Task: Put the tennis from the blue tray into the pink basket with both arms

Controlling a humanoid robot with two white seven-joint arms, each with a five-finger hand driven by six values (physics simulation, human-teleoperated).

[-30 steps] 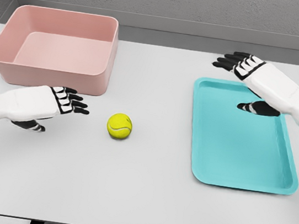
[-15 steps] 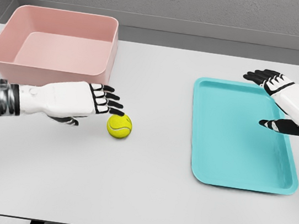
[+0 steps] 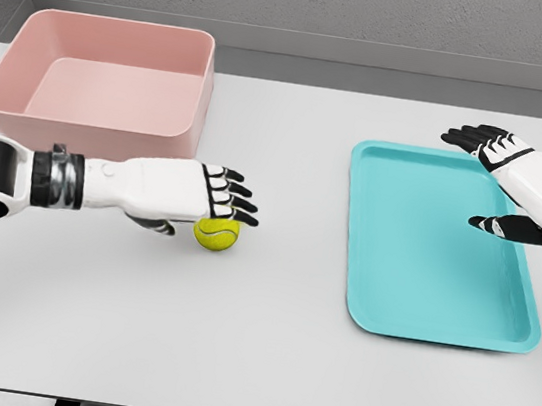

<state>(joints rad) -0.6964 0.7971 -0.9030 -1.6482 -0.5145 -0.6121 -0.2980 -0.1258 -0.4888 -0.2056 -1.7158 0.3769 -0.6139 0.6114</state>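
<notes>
left hand [image 3: 204, 194] reaches over the tennis ball [image 3: 215, 234] on the white table [image 3: 251, 342], fingers spread, not gripping it. right hand [image 3: 501, 185] hovers open above the blue tray [image 3: 427, 316]. pink basket [image 3: 105, 89] sits behind.

Plain white table [image 3: 250, 352] with a pink basket [image 3: 105, 89], a yellow tennis ball [image 3: 216, 235] and a teal tray [image 3: 436, 251] sitting on it.

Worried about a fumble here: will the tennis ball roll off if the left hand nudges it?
Likely yes: the tennis ball is round and sits loose on the flat table. The left hand reaches over it with fingers spread, so a glancing touch could send it rolling.
</notes>
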